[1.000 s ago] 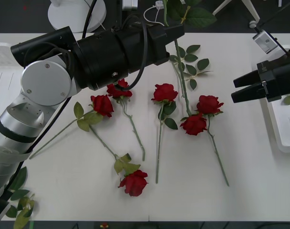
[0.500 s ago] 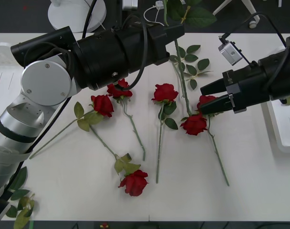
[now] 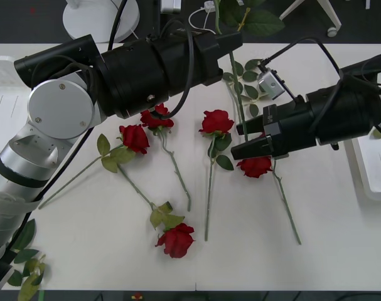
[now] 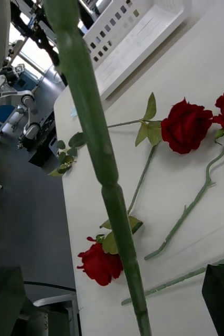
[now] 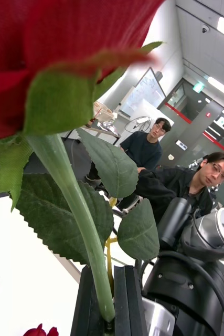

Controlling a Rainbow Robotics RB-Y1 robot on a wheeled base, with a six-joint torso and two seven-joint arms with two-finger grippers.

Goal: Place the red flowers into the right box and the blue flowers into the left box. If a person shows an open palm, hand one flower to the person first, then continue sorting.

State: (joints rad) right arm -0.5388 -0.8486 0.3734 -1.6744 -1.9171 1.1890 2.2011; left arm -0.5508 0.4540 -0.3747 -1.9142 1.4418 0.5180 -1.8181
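My left gripper reaches over the table's far middle and is shut on the thin green stem of one of the red flowers, whose bloom looms close in the left wrist view. My right gripper is open, with its black fingers on either side of that hanging stem. Other red flowers lie on the white table. The right box is at the right edge. The left box is at the left edge.
Loose green leaf sprigs lie at the near left corner and beside the held stem. A white round stand base is beyond the table's far edge. My bulky left arm spans the table's left half.
My right gripper swung left from beside the right box to the middle of the table and now straddles the stem. The left arm has stayed still.
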